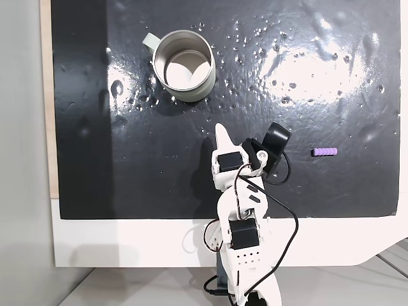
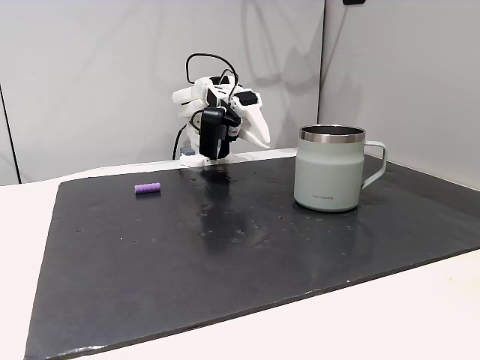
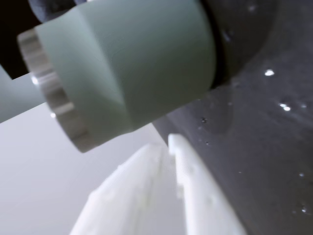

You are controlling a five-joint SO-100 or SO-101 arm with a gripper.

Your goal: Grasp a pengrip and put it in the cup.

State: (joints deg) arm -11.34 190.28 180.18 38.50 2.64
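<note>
— Fingers (image 3: 171,147): pressed together, empty, raised near cup (image 1: 183,65).
— Pengrip (image 1: 324,152): lying on surface (image 1: 331,83), well apart. Step: reach pending; next, swing over, spread fingers.

A white table (image 1: 127,245) carries a black mat (image 1: 127,159) that covers most of its top; in a fixed view the mat (image 2: 225,255) is glossy and speckled with small bright spots (droplets or bumps, hard to tell which). Two things rest on this surface. The cup (image 1: 183,65), pale grey-green with a cream inside, stands upright on the mat, its handle pointing to the upper left in a fixed view; in the other, the cup (image 2: 332,169) stands at the right. The pengrip (image 1: 324,152), a small light-purple ribbed tube, lies on its side on the mat, well apart from the cup; seen from the side, the pengrip (image 2: 148,188) lies at the left. The arm's base (image 1: 245,280) sits at the table's edge.
</note>
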